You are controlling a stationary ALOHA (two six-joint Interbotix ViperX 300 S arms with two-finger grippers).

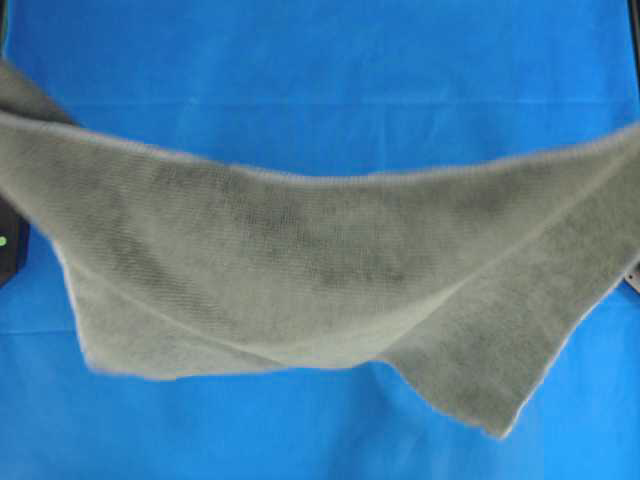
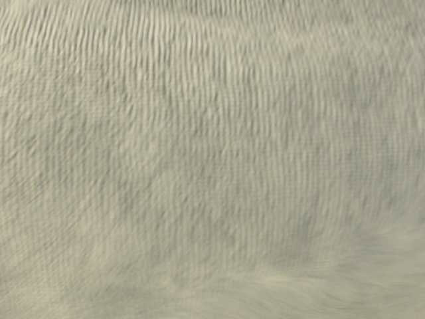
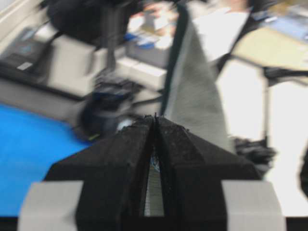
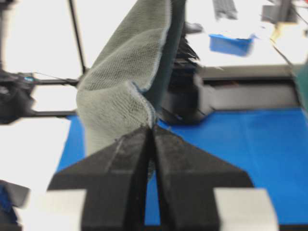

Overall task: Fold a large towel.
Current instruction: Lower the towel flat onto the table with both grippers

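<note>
The grey-green towel (image 1: pixel 300 260) hangs lifted above the bright blue sheet (image 1: pixel 320 70), stretched from the left edge to the right edge of the overhead view and sagging in the middle. It fills the table-level view (image 2: pixel 212 159). My left gripper (image 3: pixel 155 120) is shut on a towel edge (image 3: pixel 192 82) that runs away from its tips. My right gripper (image 4: pixel 153 129) is shut on a towel corner (image 4: pixel 120 91). Both grippers are outside the overhead view.
The blue sheet covers the table under the towel. A dark arm base (image 1: pixel 10 250) shows at the overhead view's left edge and another part (image 1: pixel 632 275) at the right edge. Blurred desks and equipment lie beyond the table in the wrist views.
</note>
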